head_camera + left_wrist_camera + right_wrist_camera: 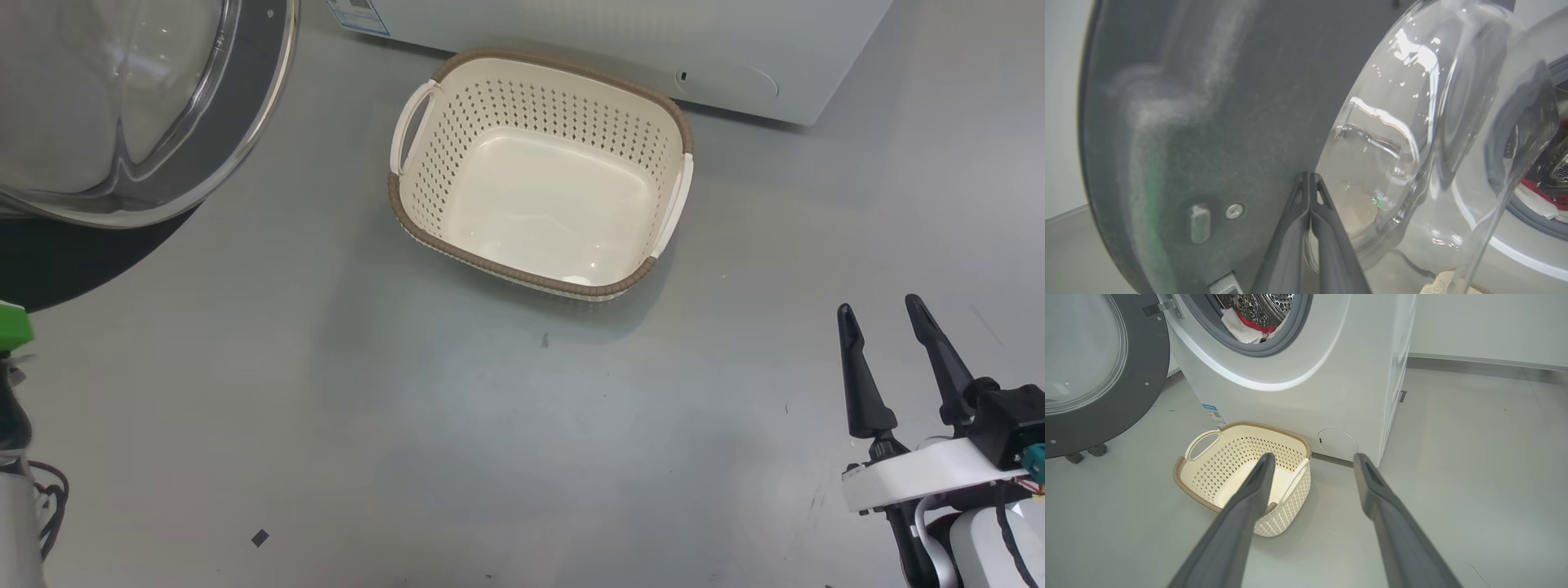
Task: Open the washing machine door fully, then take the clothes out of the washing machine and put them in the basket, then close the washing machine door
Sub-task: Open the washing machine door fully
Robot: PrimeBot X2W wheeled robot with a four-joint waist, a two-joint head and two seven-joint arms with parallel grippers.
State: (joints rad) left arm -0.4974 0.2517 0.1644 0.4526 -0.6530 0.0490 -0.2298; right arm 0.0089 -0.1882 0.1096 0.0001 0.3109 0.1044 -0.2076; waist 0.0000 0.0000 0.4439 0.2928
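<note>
Dark left claw together at the washing machine door; right claw apart near the basket

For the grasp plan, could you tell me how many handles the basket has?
2: one handle at the basket's left end, the other at its right end.

Quick tally from my end: one washing machine, one washing machine door, one basket with two loop handles, and one red-and-white heap of clothes, can't tell how many pieces. Plus my left gripper and right gripper, two fingers each.
</note>
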